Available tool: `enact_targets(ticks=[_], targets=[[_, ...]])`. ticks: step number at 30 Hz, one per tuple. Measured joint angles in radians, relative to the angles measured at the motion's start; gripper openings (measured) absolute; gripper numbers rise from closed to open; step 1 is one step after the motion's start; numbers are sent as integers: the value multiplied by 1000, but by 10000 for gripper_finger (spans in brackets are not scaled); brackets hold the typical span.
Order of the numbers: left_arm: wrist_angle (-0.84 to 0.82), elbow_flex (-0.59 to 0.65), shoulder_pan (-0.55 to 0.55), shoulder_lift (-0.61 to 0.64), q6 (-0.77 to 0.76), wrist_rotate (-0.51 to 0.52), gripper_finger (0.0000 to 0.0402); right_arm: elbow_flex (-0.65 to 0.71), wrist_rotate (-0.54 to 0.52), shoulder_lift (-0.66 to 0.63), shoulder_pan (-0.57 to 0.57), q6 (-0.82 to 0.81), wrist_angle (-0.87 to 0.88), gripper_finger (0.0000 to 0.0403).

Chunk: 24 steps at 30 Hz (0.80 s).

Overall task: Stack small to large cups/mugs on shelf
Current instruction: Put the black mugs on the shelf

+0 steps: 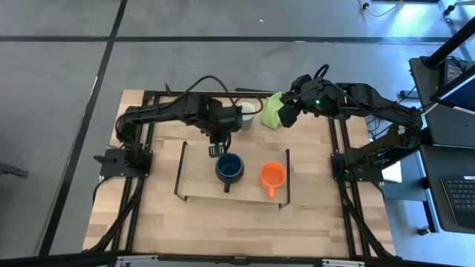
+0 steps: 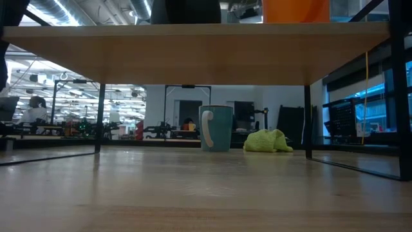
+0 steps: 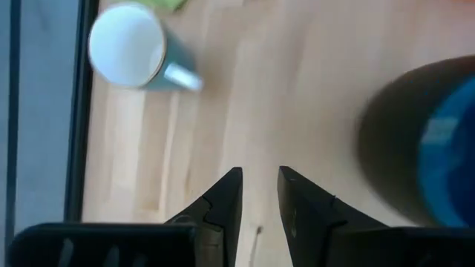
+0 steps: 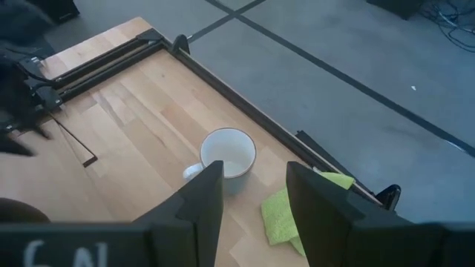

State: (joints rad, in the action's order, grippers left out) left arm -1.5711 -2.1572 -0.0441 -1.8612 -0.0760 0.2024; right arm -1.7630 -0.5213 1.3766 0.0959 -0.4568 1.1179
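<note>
Mugs: three handled cups; dark blue mug [image 1: 229, 167] and orange mug [image 1: 272, 175] stand on the shelf [image 1: 200, 185], side by side, not nested.
White-grey mug: [image 1: 247, 113] off the shelf, on the table [image 1: 223, 222] at its far edge, upright, mouth up, touching neither of my grippers.
Left gripper: [image 1: 216, 150] mine, hovering over the shelf just beside the blue mug's rim; fingers slightly apart, holding nothing. In my left wrist view the white-grey mug [image 3: 128, 46] lies ahead of the fingertips, the blue mug [image 3: 438, 159] off to one side.
Right gripper: [image 1: 288, 115] mine, raised over the far edge; fingers apart, empty. White-grey mug [image 4: 226, 159] lies just ahead of them, lime-green cloth [image 4: 293, 211] beside it.
Handling, judged: rigid glazed ceramic, likely slippery, breakable if dropped; largest mug probably heaviest.
Hold, judged: pinch the rim wall, one finger inside, away from the handle.
Order, judged: no stacking yet visible.
</note>
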Motion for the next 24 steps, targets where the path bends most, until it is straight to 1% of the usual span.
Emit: enact_targets(ticks=[3, 6, 8, 11, 19, 24], targets=[[3, 53, -37, 1, 17, -10, 81, 0, 1, 0, 0, -5, 0, 149], [10, 112, -57, 0, 40, -81, 80, 0, 2, 0, 0, -9, 1, 149], [31, 153, -58, 0, 58, -116, 75, 0, 2, 0, 0, -10, 2, 149], [60, 205, -41, 0, 66, -122, 61, 0, 1, 0, 0, -12, 13, 149], [123, 216, 1, 0, 56, -237, 5, 0, -8, 0, 0, -13, 30, 149], [132, 216, 12, 0, 24, -256, 6, 0, -9, 0, 0, -13, 30, 149]])
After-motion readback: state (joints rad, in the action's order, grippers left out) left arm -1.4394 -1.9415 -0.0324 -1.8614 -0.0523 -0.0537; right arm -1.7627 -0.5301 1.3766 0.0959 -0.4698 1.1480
